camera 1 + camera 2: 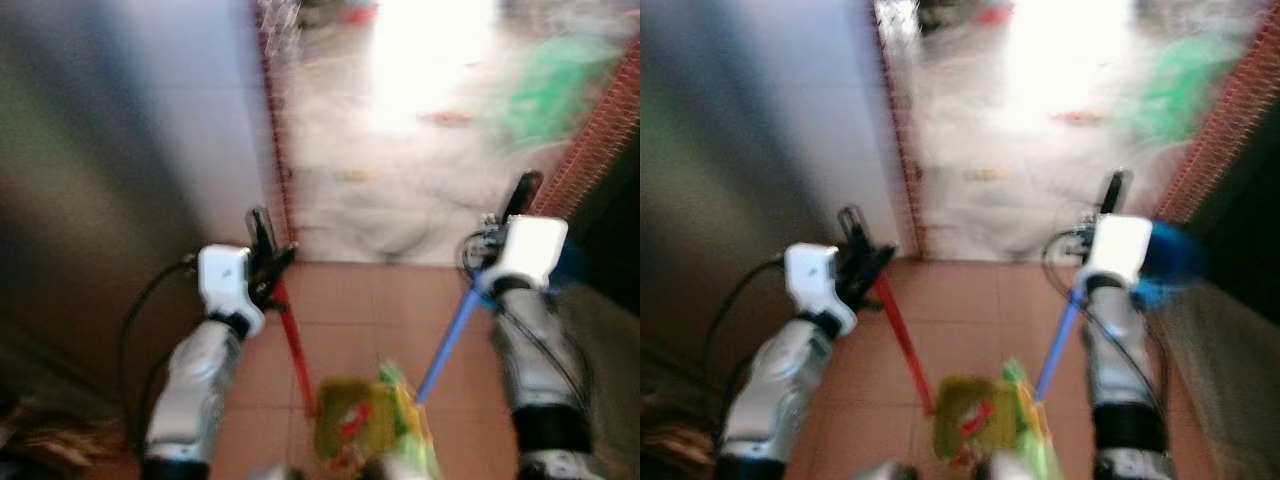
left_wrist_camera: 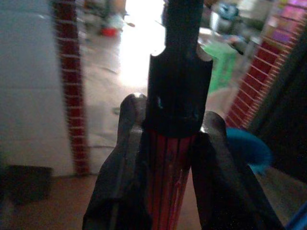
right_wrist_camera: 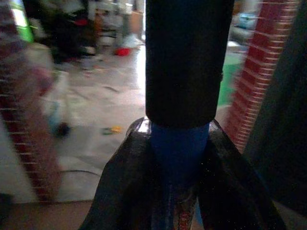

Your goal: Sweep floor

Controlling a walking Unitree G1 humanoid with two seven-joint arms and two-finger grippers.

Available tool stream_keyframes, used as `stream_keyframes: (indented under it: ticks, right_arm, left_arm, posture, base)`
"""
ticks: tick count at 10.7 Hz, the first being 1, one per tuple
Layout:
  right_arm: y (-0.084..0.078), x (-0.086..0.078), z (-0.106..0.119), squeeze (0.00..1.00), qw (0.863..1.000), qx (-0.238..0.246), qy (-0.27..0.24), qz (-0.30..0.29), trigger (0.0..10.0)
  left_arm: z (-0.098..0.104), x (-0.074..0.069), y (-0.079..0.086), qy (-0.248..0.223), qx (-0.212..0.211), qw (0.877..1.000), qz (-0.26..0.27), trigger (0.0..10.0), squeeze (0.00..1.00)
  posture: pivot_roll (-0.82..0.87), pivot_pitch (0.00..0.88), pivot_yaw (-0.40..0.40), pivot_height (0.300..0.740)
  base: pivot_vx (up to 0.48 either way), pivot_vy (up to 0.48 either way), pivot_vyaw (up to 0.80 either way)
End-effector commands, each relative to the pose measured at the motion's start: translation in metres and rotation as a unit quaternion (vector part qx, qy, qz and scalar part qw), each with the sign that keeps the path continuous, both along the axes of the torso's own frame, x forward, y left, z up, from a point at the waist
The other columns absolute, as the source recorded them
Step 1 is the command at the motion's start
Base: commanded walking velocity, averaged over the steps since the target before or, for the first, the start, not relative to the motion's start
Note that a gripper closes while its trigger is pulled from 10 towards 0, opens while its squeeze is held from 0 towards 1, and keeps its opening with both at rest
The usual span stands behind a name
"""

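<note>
My left gripper is shut on a red handle with a black end cap. The handle slants down to a yellow-green head near my feet, on the terracotta tiles. My right gripper is shut on a blue handle that runs down to the same blurred spot. In the wrist views each handle sits between the black fingers, the blue handle topped by a black grip. Blur hides which head belongs to which handle.
I face a doorway between a brick edge beside a white wall on my left and a brick wall on my right. Beyond lies a bright grey floor with small litter and a green object; a blue bin is on this side, at the right.
</note>
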State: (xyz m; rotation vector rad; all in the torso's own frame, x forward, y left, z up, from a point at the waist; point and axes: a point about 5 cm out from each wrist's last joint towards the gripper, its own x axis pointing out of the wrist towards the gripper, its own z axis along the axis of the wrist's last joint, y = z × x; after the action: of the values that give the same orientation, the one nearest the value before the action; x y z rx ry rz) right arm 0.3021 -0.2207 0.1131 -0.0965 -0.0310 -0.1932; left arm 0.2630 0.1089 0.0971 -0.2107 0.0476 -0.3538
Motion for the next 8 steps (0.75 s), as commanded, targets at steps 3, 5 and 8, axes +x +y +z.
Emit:
stream_keyframes:
  ticks: [3,5,8]
  right_arm:
    - [-0.009,-0.004,0.006,0.0,1.0,-0.013,-0.002,0.008,10.0]
    - [-0.006,0.001,0.008,0.0,0.999,-0.026,0.014,0.013,10.0]
    - [0.047,0.026,0.013,0.0,0.993,-0.016,0.008,0.12,10.0]
  left_arm:
    - [0.01,-0.004,-0.015,-0.026,-0.009,1.0,-0.001,10.0,0.0]
    - [0.004,0.0,-0.013,-0.023,0.025,0.999,0.003,10.0,0.0]
    - [0.011,0.003,0.004,-0.046,0.051,0.997,0.045,10.0,0.0]
  posture:
    - [-0.11,0.0,0.027,0.74]
    - [-0.08,0.0,-0.112,0.74]
    - [-0.02,0.0,-0.104,0.74]
  base:
    - [0.0,0.0,-0.21]
    - [0.0,0.0,0.0]
    - [0.0,0.0,0.0]
